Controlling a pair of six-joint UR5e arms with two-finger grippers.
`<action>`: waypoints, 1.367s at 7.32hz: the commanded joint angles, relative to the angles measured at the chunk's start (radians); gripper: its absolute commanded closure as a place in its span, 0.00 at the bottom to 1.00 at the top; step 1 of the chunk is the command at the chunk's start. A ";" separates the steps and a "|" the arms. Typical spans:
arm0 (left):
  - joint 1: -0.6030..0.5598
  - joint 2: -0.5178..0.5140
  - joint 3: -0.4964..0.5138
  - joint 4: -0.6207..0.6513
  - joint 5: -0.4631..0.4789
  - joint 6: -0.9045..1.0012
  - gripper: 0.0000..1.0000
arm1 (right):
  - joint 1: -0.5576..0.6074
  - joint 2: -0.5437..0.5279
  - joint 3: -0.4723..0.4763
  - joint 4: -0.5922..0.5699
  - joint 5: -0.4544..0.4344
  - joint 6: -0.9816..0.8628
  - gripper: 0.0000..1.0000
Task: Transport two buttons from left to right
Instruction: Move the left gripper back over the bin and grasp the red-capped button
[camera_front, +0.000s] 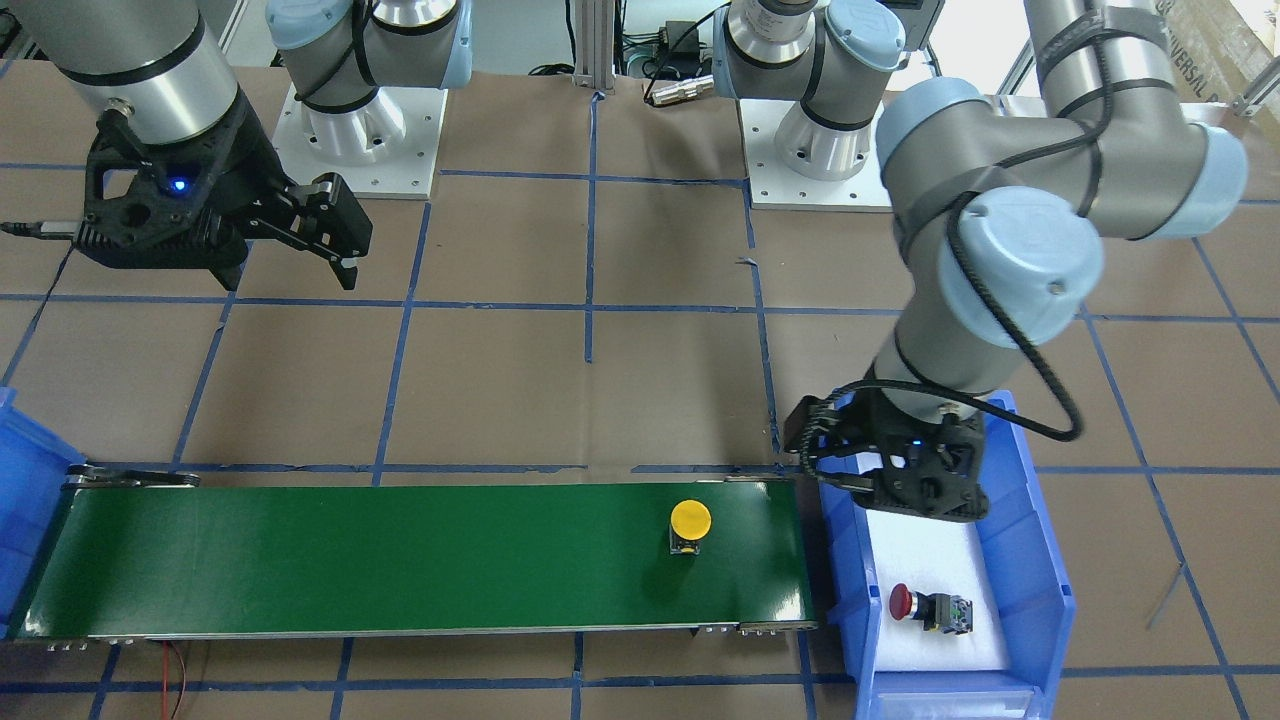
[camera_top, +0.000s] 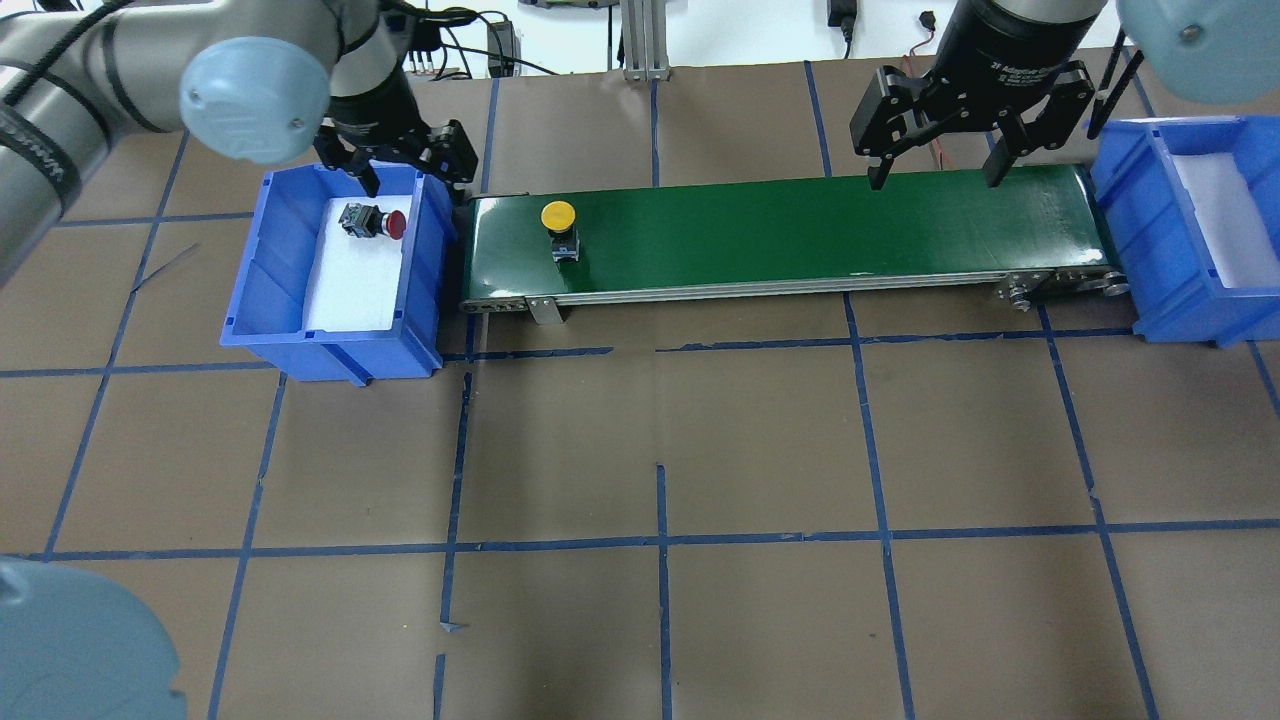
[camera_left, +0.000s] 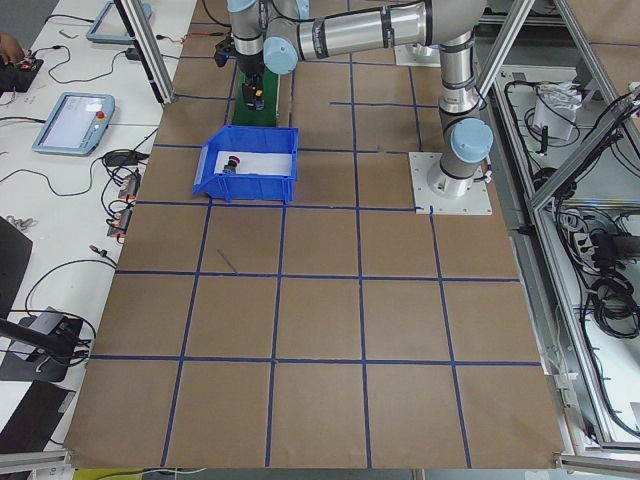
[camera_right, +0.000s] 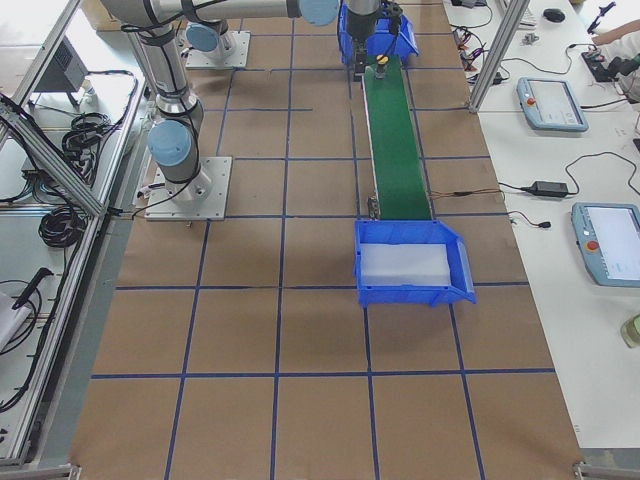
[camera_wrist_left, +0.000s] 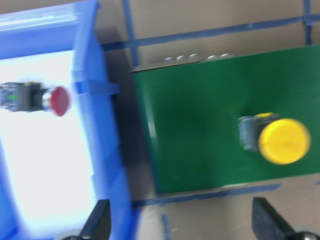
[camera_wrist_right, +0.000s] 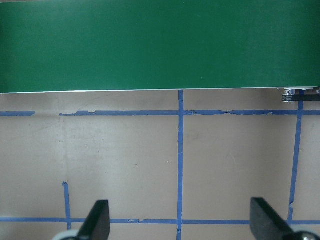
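Observation:
The yellow-capped button (camera_top: 558, 215) stands upright on the green conveyor belt (camera_top: 800, 230) near its left end, also in the left wrist view (camera_wrist_left: 282, 141). The red-capped button (camera_top: 375, 221) lies on its side on white padding inside the left blue bin (camera_top: 330, 355). My left gripper (camera_top: 415, 178) hovers open and empty over that bin's near part, straddling the wall beside the belt; its fingertips (camera_wrist_left: 97, 222) frame the wall. My right gripper (camera_top: 935, 178) hangs open and empty on my side of the belt's right part, above bare paper (camera_wrist_right: 180, 165).
A second blue bin (camera_top: 1125, 215) with white padding stands at the belt's right end. The table is covered in brown paper with a blue tape grid (camera_top: 660, 540). Both arm bases (camera_front: 370, 130) sit at the robot's side of the table.

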 joint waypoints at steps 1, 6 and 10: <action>0.098 -0.003 0.005 -0.018 0.004 0.327 0.00 | 0.003 0.026 -0.002 -0.025 -0.006 -0.007 0.01; 0.146 -0.119 0.022 0.083 -0.003 1.072 0.00 | 0.002 0.066 0.014 -0.080 -0.009 -0.013 0.00; 0.132 -0.221 0.034 0.174 -0.004 1.536 0.00 | -0.007 0.067 0.012 -0.080 -0.043 -0.023 0.00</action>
